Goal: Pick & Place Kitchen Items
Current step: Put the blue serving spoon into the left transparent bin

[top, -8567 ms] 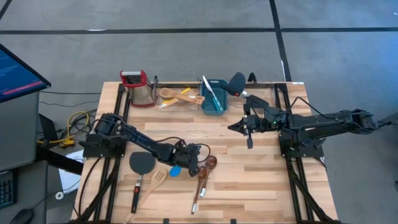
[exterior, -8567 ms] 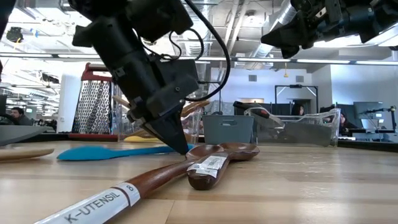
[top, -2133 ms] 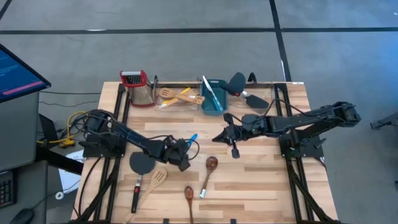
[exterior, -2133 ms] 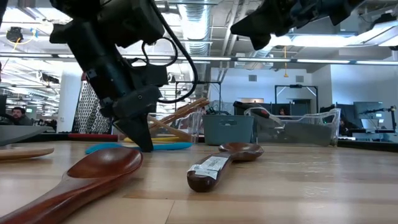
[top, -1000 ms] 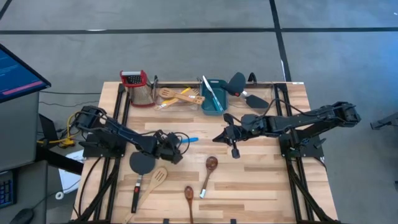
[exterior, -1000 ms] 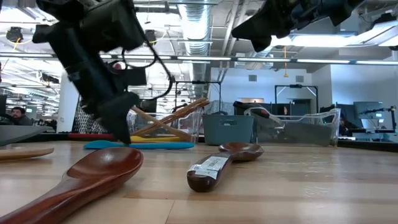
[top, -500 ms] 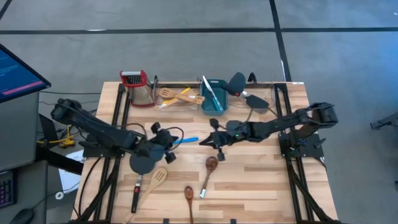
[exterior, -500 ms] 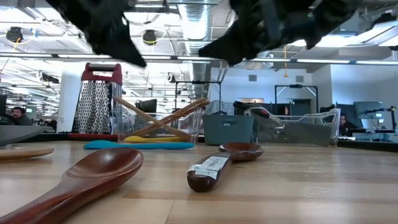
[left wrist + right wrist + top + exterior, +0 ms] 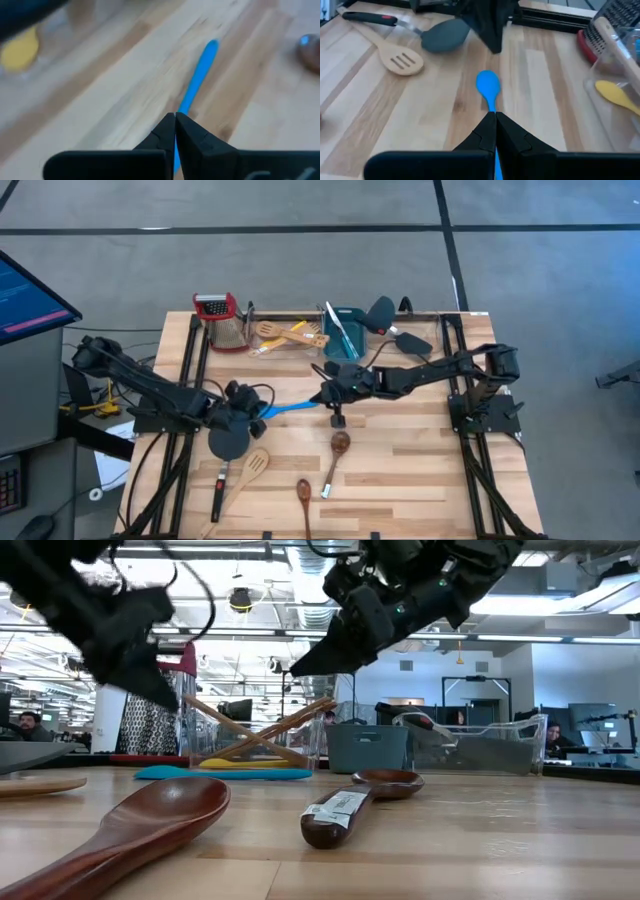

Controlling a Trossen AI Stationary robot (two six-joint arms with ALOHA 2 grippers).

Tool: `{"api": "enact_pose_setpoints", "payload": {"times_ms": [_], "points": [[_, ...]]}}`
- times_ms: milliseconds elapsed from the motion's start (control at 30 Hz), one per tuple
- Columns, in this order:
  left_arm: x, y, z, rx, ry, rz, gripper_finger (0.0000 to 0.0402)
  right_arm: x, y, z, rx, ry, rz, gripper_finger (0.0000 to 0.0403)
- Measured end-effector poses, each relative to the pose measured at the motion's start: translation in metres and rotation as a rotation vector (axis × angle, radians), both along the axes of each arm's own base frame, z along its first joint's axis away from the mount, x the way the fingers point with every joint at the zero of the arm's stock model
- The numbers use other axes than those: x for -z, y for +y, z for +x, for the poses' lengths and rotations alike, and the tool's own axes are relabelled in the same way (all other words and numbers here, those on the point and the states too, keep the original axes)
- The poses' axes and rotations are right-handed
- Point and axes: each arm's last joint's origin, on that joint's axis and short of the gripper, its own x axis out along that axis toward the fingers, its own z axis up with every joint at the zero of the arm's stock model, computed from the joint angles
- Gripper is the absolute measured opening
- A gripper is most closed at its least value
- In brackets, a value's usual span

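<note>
A blue spoon (image 9: 292, 408) lies flat on the wooden table near its middle, bowl toward the left (image 9: 487, 84), handle toward the right (image 9: 197, 80). My left gripper (image 9: 258, 410) hovers shut above and just left of the bowl end (image 9: 170, 700). My right gripper (image 9: 318, 397) hovers shut above the handle end (image 9: 300, 665), pointing down along the spoon. Neither touches it. Two dark-brown wooden spoons (image 9: 338, 445) (image 9: 303, 492), a pale slotted spatula (image 9: 255, 465) and a black spatula (image 9: 228, 442) lie nearer the front edge.
Along the far edge stand a red-topped grater (image 9: 222, 320), a clear bin (image 9: 285, 335) with wooden and yellow utensils, a teal tub (image 9: 343, 332) and another black spatula (image 9: 385, 315). Bare wood lies to the right of the brown spoons.
My left gripper has drawn back toward the table's left edge and risen off the table, staying shut. My right gripper has gone toward the left and down, to just above the blue spoon's handle end. The blue spoon has moved toward the far edge.
</note>
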Motion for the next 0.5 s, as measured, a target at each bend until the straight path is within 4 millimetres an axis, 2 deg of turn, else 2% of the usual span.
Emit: {"api": "enact_pose_setpoints", "payload": {"times_ms": [167,367,500], "points": [[0.017,0.002,-0.009,-0.028,0.033,-0.139,0.0001,-0.001,-0.004,-0.002,0.014,0.009,0.007,0.0000],[0.021,0.005,-0.009,0.004,0.085,-0.271,0.0001,0.000,-0.004,-0.003,0.016,0.029,0.010,0.0000],[0.026,0.010,-0.009,-0.019,0.138,-0.278,0.0001,0.001,-0.004,-0.003,0.016,0.037,0.009,0.0000]]}}
